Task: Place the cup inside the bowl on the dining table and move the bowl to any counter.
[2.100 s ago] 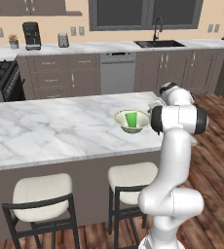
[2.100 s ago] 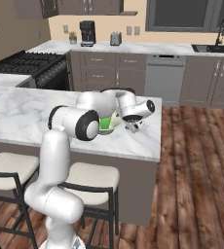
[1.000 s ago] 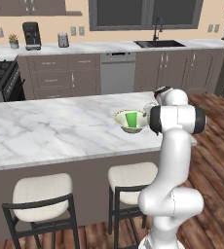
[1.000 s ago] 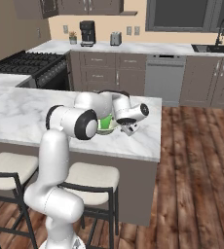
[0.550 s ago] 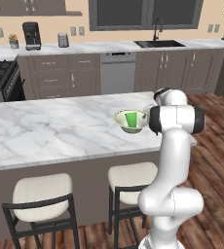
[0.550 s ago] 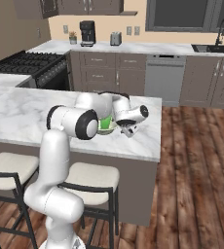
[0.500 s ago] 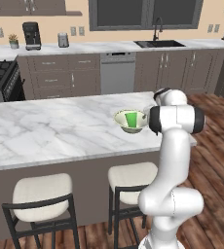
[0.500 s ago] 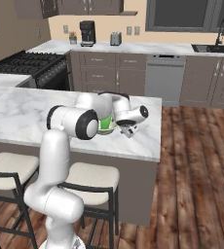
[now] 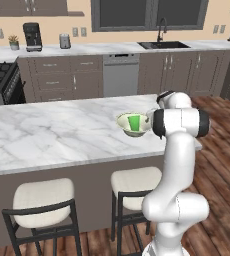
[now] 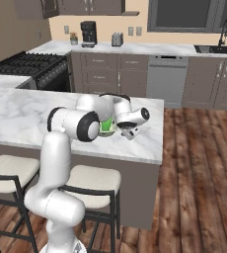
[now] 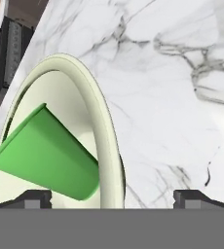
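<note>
Clearly much of the working area is covered by the arm itself. In the left base view the white arm rises at the right and its dark-jointed elbow hides the right edge of the bowl [image 9: 134, 125], so the tool cannot be made out there. In the right base view the bulky upper arm blocks most of the bowl, leaving a sliver of green cup [image 10: 105, 127] between the arm links, and the tool [image 10: 130, 133] hangs just right of it, low over the marble, its fingers too small to read there.

At the bottom of the hand view the bowl is cut off by the gripper, and the cup's base is hidden behind the bowl's near rim. The two dark fingertips [image 11: 34, 198] stand far apart at the bottom, one on each side of that rim, holding nothing; the tool is wide open.

The bowl is wide, shallow, cream-white outside and pale greenish inside. It sits on the bench [image 9: 52, 132], the white grey-veined island slab, near its right end above two cushioned stools [image 9: 43, 197]. The cup [image 9: 133, 122] is a small bright green tapered tumbler without a handle, standing inside the bowl.
</note>
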Available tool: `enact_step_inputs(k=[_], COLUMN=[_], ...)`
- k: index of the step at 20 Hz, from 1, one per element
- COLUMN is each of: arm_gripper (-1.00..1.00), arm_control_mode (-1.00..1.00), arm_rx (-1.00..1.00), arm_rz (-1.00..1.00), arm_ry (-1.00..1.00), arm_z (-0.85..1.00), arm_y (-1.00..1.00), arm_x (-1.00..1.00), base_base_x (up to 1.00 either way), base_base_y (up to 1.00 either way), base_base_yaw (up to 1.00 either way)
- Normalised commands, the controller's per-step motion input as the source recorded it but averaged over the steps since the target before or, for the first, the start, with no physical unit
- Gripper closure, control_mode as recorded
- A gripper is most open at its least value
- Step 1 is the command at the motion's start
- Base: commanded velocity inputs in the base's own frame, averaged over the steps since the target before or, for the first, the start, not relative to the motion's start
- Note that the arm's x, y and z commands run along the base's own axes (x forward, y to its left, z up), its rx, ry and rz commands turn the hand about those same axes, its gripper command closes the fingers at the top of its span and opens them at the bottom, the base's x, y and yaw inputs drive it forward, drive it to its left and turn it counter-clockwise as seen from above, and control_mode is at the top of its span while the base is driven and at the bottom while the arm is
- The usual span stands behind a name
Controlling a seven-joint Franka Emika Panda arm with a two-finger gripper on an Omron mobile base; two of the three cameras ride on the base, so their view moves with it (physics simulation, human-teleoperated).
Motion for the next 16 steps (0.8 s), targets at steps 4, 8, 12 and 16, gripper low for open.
enact_step_inputs(k=[4,8,12,16], arm_gripper=[-1.00,1.00,1.00,1.00], arm_control_mode=[-1.00,-1.00,-1.00,-1.00], arm_rx=[0.00,0.00,0.00,0.00], arm_rz=[0.00,0.00,0.00,0.00], arm_ry=[0.00,0.01,0.02,0.01], arm_z=[0.00,0.00,0.00,0.00], arm_y=[0.16,0.24,0.20,0.12], arm_x=[0.00,0.00,0.00,0.00], base_base_x=[0.00,0.00,0.00,0.00], base_base_y=[0.00,0.00,0.00,0.00], base_base_yaw=[0.00,0.00,0.00,0.00])
